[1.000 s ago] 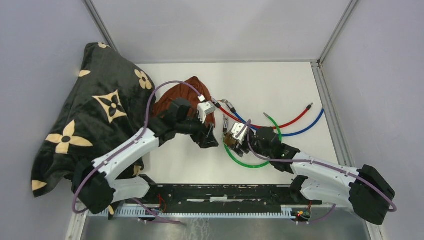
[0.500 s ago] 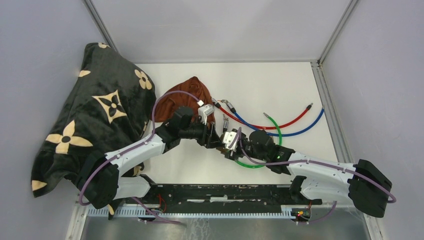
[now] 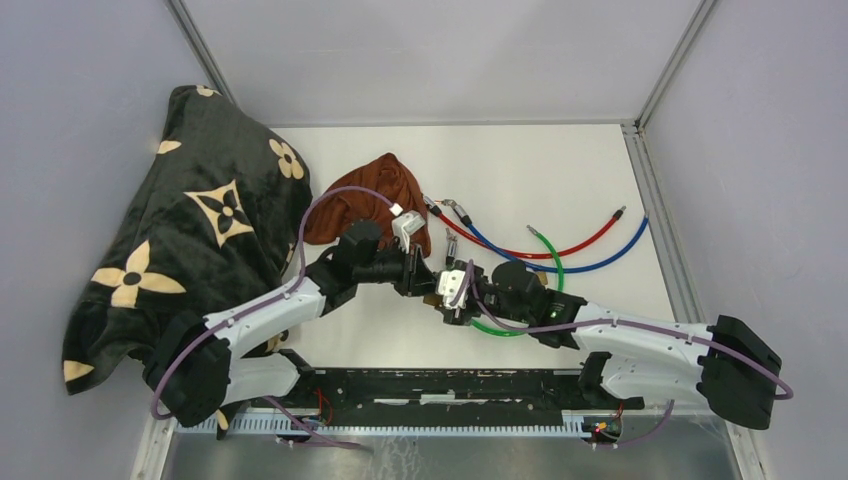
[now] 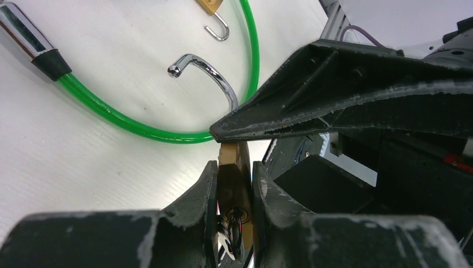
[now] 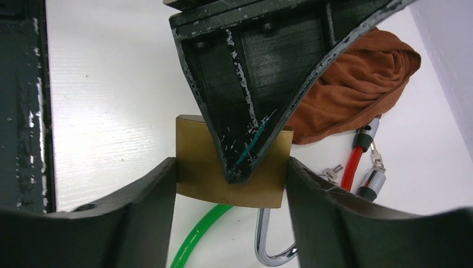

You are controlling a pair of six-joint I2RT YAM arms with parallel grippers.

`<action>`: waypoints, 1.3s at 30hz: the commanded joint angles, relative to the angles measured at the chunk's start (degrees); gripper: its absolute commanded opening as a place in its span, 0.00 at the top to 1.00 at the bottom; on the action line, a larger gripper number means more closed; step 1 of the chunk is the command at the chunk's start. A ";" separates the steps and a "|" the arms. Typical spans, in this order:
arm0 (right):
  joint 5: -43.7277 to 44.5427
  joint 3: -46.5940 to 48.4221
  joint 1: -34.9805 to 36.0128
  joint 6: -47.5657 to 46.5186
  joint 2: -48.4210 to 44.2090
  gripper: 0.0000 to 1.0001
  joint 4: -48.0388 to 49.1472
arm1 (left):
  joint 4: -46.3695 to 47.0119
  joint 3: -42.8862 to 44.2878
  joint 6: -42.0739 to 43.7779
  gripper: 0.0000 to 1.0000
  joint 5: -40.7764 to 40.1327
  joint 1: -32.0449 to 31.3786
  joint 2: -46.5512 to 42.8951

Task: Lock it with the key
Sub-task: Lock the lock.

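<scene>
Fig.: lower-centre of top view, brass padlock held by L claw. R gripper releases its edges; L gripper pinches its flat faces. Shackle open, nr green cable.

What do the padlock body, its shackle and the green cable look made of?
The padlock body looks like brass: dull golden, brushed. Its shackle looks like polished or chromed steel: mirror glints. The green cable has a glossy plastic sheath; its core is hidden.
</scene>
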 commanded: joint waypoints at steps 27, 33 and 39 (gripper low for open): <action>-22.37 9.97 -6.27 -2.70 -2.17 0.71 -7.59 | 13.06 -10.67 14.07 0.98 5.92 4.58 -34.02; -36.07 14.73 -6.62 1.66 0.63 0.76 -17.45 | 10.64 -8.89 39.57 0.98 3.00 4.59 -37.32; -36.97 15.62 -6.62 4.00 0.20 0.35 -20.27 | 6.10 -8.60 58.67 0.98 7.83 4.46 -38.41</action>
